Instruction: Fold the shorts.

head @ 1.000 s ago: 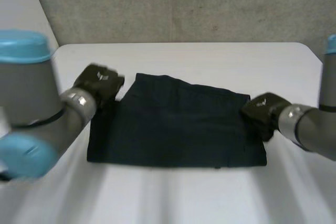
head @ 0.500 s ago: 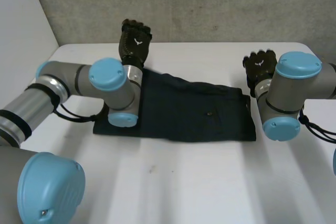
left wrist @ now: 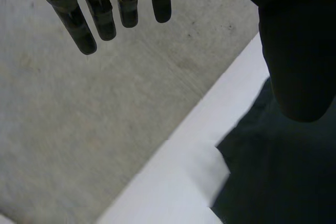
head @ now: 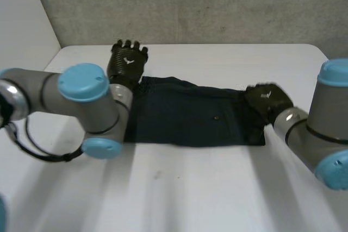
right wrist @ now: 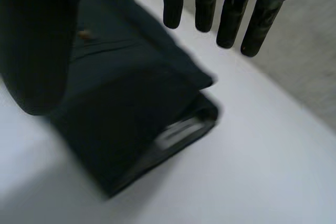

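At the far left, the left hand [head: 128, 62] is still raised as it was half a second ago and now sits by the far-left corner of the shorts [head: 190, 119]. Its fingers [left wrist: 105, 11] are straight and spread, the thumb is held apart, and it holds nothing. Across the middle of the white table [head: 190, 194], the shorts lie as a long, narrow dark band, shallower from near to far than a second ago, so one lengthwise fold looks done. At the right, the right hand [head: 266, 99] has come down from the far side over the band's right end. Its fingers [right wrist: 231, 9] are straight with the thumb wide, and the layered end lies under its palm, unpinched. Whether it touches the cloth cannot be told. Only the right hand appears placed to grasp for a crosswise fold.
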### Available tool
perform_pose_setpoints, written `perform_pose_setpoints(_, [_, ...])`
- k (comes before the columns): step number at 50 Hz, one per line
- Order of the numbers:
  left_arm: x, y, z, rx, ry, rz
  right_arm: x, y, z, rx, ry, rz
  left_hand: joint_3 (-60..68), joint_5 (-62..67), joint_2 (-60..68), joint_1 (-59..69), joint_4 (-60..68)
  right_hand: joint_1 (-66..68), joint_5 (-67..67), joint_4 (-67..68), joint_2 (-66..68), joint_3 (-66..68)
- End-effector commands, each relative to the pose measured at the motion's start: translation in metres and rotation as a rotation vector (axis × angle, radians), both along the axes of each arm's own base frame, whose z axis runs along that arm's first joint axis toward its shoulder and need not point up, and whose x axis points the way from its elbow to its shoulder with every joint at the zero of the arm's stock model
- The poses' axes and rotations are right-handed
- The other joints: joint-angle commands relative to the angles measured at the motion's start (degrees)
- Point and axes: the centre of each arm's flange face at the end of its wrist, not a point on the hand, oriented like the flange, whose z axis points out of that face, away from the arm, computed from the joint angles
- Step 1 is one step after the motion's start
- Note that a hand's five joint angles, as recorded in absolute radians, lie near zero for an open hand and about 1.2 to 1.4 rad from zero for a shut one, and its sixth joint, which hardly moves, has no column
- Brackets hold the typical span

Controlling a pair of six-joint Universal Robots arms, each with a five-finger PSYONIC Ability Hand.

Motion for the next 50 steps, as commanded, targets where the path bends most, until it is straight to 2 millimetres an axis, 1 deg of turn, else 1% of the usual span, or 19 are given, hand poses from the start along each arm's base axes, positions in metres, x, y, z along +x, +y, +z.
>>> perform_pose_setpoints(1, [0.032, 0.023, 0.007, 0.207, 0.127, 0.002, -0.01, 0.004, -0.021, 0.04, -0.041, -0.015, -2.0, -2.66, -1.4, -1.19, -1.73, 12.07, 9.35, 9.64, 9.46, 9.39])
perform_pose_setpoints(5, [0.052, 0.027, 0.005, 0.296, 0.183, 0.003, -0.01, -0.002, -0.035, -0.013, -0.054, -0.02, -2.0, -2.66, -1.4, -1.19, -1.73, 14.25, 11.54, 11.82, 11.64, 11.58])
perform_pose_setpoints(8, [0.061, 0.029, 0.002, 0.322, 0.185, 0.011, -0.009, -0.008, -0.045, -0.034, -0.053, -0.021, -2.0, -2.66, -1.4, -1.19, -1.73, 18.61, 15.9, 16.18, 16.0, 15.93])
perform_pose_setpoints(11, [0.067, 0.03, -0.001, 0.335, 0.182, 0.027, -0.008, -0.011, -0.05, -0.036, -0.051, -0.02, -2.0, -2.66, -1.4, -1.19, -1.73, 21.31, 18.6, 18.88, 18.7, 18.64])
perform_pose_setpoints(14, [0.072, 0.03, -0.002, 0.342, 0.182, 0.039, -0.008, -0.013, -0.055, -0.031, -0.046, -0.021, -2.0, -2.66, -1.4, -1.19, -1.73, 28.03, 25.32, 25.61, 25.42, 25.36])
perform_pose_setpoints(17, [0.076, 0.029, -0.004, 0.348, 0.183, 0.051, -0.008, -0.016, -0.06, -0.025, -0.044, -0.023, -2.0, -2.66, -1.4, -1.19, -1.73, 37.44, 34.72, 35.01, 34.83, 34.76])
perform_pose_setpoints(18, [0.077, 0.028, -0.004, 0.348, 0.183, 0.054, -0.008, -0.017, -0.06, -0.026, -0.042, -0.025, -2.0, -2.66, -1.4, -1.19, -1.73, 50.79, 48.08, 48.37, 48.18, 48.12])
perform_pose_setpoints(19, [0.077, 0.028, -0.004, 0.348, 0.183, 0.054, -0.008, -0.018, -0.06, -0.029, -0.042, -0.028, -2.0, -2.66, -1.4, -1.19, -1.73, 61.75, 59.04, 59.32, 59.14, 59.08])
perform_pose_setpoints(20, [0.077, 0.028, -0.004, 0.346, 0.184, 0.056, -0.01, -0.02, -0.059, -0.031, -0.041, -0.033, -2.0, -2.66, -1.4, -1.19, -1.73, 66.13, 63.42, 63.7, 63.52, 63.46])
perform_pose_setpoints(23, [0.078, 0.028, -0.003, 0.345, 0.184, 0.057, -0.02, -0.026, -0.054, -0.042, -0.038, -0.072, -2.0, -2.66, -1.4, -1.19, -1.73, 66.18, 63.46, 63.75, 63.57, 63.5])
perform_pose_setpoints(26, [0.077, 0.029, 0.0, 0.341, 0.186, 0.055, -0.038, -0.034, -0.049, -0.048, -0.028, -0.142, -2.0, -2.66, -1.4, -1.19, -1.73, 66.18, 63.46, 63.75, 63.57, 63.5])
perform_pose_setpoints(32, [0.08, 0.033, 0.009, 0.321, 0.195, 0.051, -0.068, -0.037, -0.023, -0.07, 0.003, -0.23, -2.0, -2.66, -1.4, -1.19, -1.73, 66.18, 63.46, 63.75, 63.57, 63.5])
perform_pose_setpoints(36, [0.08, 0.036, 0.017, 0.305, 0.201, 0.047, -0.089, -0.04, -0.019, -0.064, 0.105, -0.256, -2.0, -2.66, -1.4, -1.19, -1.73, 66.18, 63.46, 63.75, 63.57, 63.5])
perform_pose_setpoints(41, [0.081, 0.038, 0.02, 0.297, 0.204, 0.047, -0.097, -0.047, -0.011, -0.116, 0.245, -0.232, -2.0, -2.66, -1.4, -1.19, -1.73, 66.18, 63.46, 63.75, 63.57, 63.5])
perform_pose_setpoints(43, [0.081, 0.039, 0.022, 0.293, 0.206, 0.045, -0.089, -0.05, 0.001, -0.176, 0.282, -0.195, -2.0, -2.66, -1.4, -1.19, -1.73, 66.18, 63.46, 63.75, 63.57, 63.5])
perform_pose_setpoints(45, [0.08, 0.039, 0.022, 0.294, 0.207, 0.045, -0.073, -0.048, 0.013, -0.227, 0.285, -0.152, -2.0, -2.66, -1.4, -1.19, -1.73, 66.18, 63.46, 63.75, 63.57, 63.5])
perform_pose_setpoints(46, [0.08, 0.039, 0.022, 0.292, 0.208, 0.045, -0.061, -0.044, 0.02, -0.256, 0.277, -0.122, -2.0, -2.66, -1.4, -1.19, -1.73, 66.18, 63.46, 63.75, 63.57, 63.5])
perform_pose_setpoints(47, [0.081, 0.039, 0.022, 0.292, 0.208, 0.048, -0.039, -0.037, 0.036, -0.315, 0.255, -0.064, -2.0, -2.66, -1.4, -1.19, -1.73, 66.18, 63.46, 63.75, 63.57, 63.5])
perform_pose_setpoints(50, [0.08, 0.039, 0.024, 0.288, 0.211, 0.048, -0.006, -0.025, 0.053, -0.385, 0.223, 0.018, -2.0, -2.66, -1.4, -1.19, -1.73, 66.18, 63.46, 63.75, 63.57, 63.5])
